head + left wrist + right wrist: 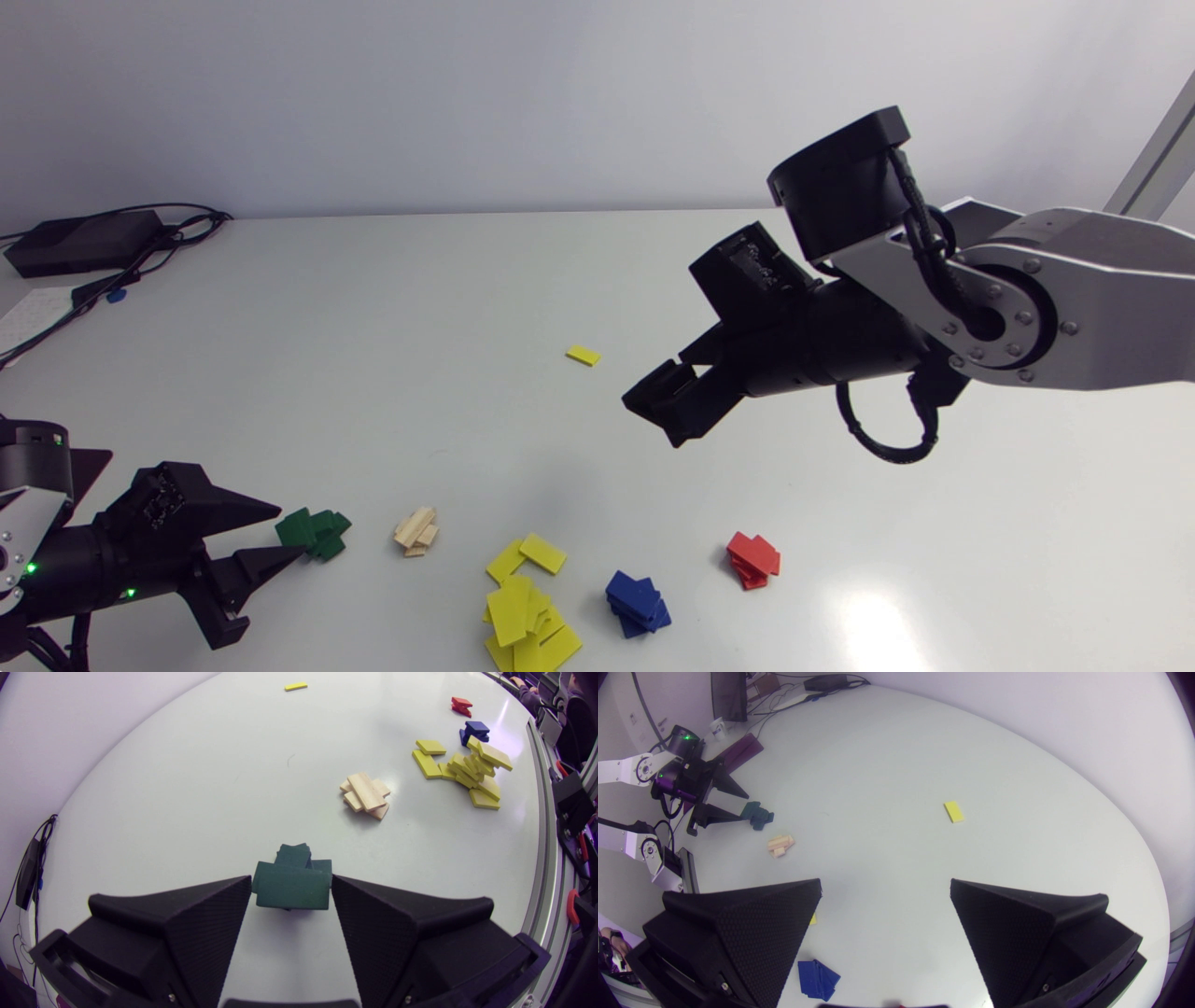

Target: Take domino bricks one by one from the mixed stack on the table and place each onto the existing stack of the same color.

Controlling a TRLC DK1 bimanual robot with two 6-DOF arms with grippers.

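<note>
Bricks stand sorted along the near side of the bench [392,308] in the head view. From my left to my right they run: green stack [322,534], wooden stack [416,532], a sprawling yellow pile [527,616], blue stack [638,603] and red stack [752,560]. A lone yellow brick [583,355] lies flat well apart from them, nearer the middle. My left pincer [288,530] lies low at the green stack. My right pincer [665,411] hangs in the air to the right of the lone yellow brick, spread and carrying nothing. A black box [84,243] with cables [140,266] sits at the far left corner.

From the left wrist, my pincer pinches a green brick [292,889] by its two short ends, one tip against each. The brick sits level on top of the green stack, crosswise to the bricks under it. Ahead lies the wooden stack, and off to one side the yellow pile, with the blue and red stacks beyond it. The lone yellow brick is far ahead.

From the right wrist, my fingers stand wide apart with only bare bench between them. The lone yellow brick lies ahead of them. The blue stack shows below, beside one finger. Across the bench my left pincer sits at the green stack, with the wooden stack near it.
</note>
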